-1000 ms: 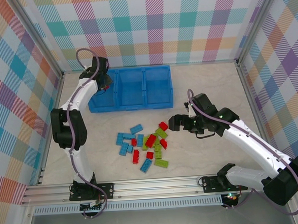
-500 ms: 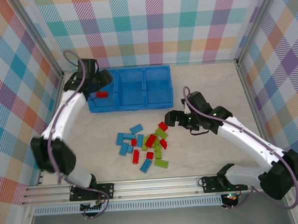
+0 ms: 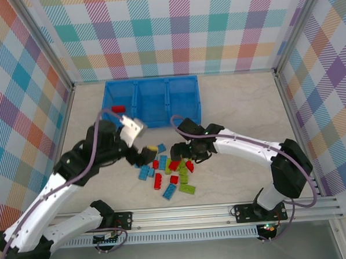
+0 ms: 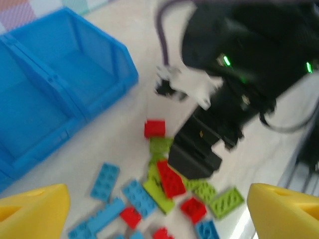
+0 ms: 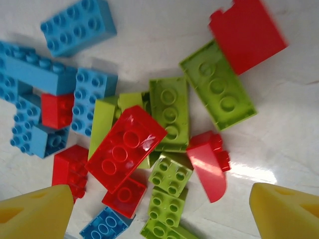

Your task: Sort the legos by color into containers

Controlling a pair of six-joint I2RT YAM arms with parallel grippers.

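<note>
The legos (image 3: 170, 171) lie in a loose pile of red, light blue and lime green on the table below the blue tray (image 3: 153, 126). One red brick (image 3: 118, 108) lies in the tray's left container. My left gripper (image 3: 144, 154) hovers open at the pile's left edge, with nothing between its yellow fingertips (image 4: 32, 211). My right gripper (image 3: 180, 151) hangs open right over the pile; a large red brick (image 5: 124, 147) and green bricks (image 5: 170, 174) lie under it. In the left wrist view the tray (image 4: 117, 62) is upper left.
The two gripper heads are close together above the pile; the black right gripper body (image 4: 214, 129) looms over the bricks in the left wrist view. Checkered walls enclose the table, and a metal rail (image 3: 183, 213) runs along its near edge.
My left arm has swung from the tray's left container down to the pile, leaving a red brick there, and its jaws opened. My right gripper slid left over the pile.
</note>
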